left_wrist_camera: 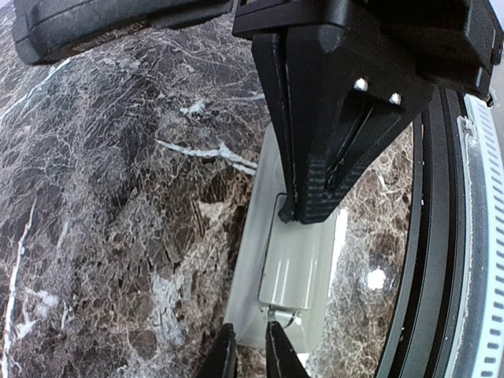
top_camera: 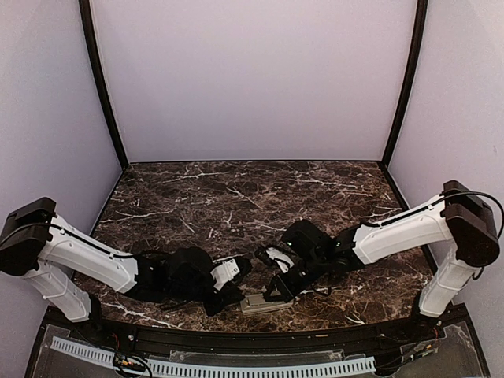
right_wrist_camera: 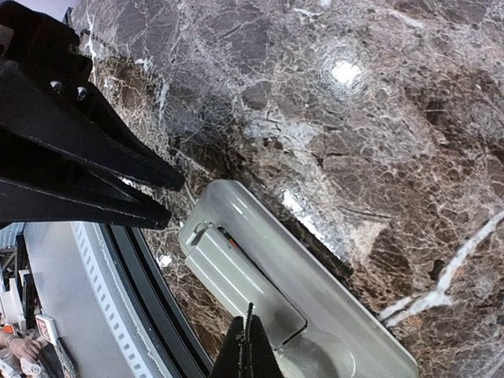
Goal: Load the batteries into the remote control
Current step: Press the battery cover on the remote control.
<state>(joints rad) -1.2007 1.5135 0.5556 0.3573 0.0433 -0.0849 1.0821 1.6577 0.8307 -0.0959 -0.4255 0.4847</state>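
Likely battery-cover step — remote control (right_wrist_camera: 315, 276) lying back-up.
Right tool (right_wrist_camera: 248, 331) clenched, tip on cover (right_wrist_camera: 236, 279); left tool (left_wrist_camera: 250, 350) nearly clenched, grasp unclear — next needs a steady slide.

The left tool (top_camera: 236, 301) closes off the left end of the remote control (top_camera: 266, 304). The right tool (top_camera: 277, 293) comes down on its back. A black rail (top_camera: 315, 340) bars the near side. The far half of the bench (top_camera: 236, 197) lies open.
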